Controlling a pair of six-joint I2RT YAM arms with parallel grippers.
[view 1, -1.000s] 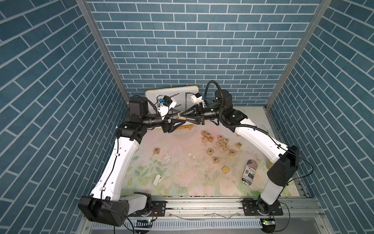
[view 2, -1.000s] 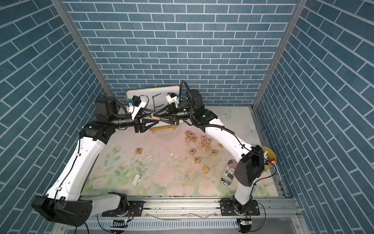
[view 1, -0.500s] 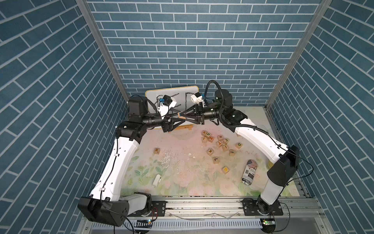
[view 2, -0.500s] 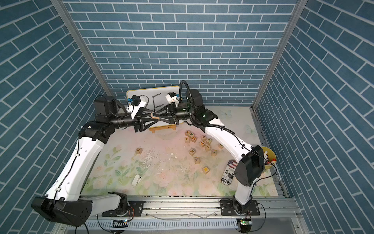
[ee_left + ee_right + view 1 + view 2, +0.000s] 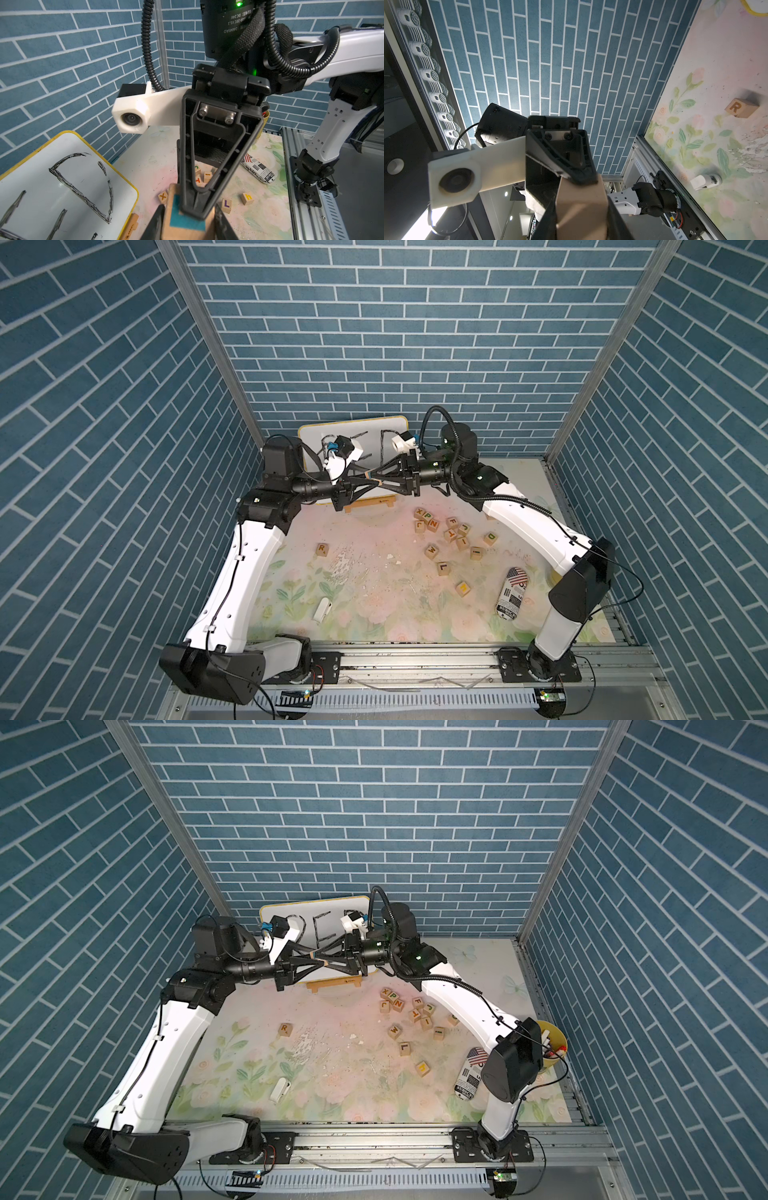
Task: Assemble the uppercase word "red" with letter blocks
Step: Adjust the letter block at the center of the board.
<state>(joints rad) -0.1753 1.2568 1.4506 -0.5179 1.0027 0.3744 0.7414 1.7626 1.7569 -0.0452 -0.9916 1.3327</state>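
Handover in mid-air, in front of the whiteboard (image 5: 324, 909). Found the left gripper (image 5: 369, 482) and the right gripper (image 5: 381, 480) both clamped tight on one letter block (image 5: 187, 220), well above the mat, each seemingly on its own pair of faces. Could not read its letter. Showed only a teal patch in the left wrist view and bare wood in the right wrist view.

Judged the cube light, rigid and hard, with smooth flat faces. Easy to pinch squarely across two opposite sides, apt to twist if caught near an edge. Unlikely to suffer from a short drop, though liable to tumble letter-down. Advised keeping one grip firm through the release of the other.

Noted the R block (image 5: 321, 548) alone on the mat on the left arm's side, letter up, and the D block (image 5: 491, 537) at the edge of the loose pile (image 5: 450, 534), near the right arm.

Read "ED" in black marker on the whiteboard, first letter partly hidden. Read X, P, N, L, F and T among the pile, and "DAMIAO" and "DC 24V" upside down on the motor housing (image 5: 232, 20) of the right arm. Made out a flag print and barcode on the can (image 5: 512, 593), text too small.
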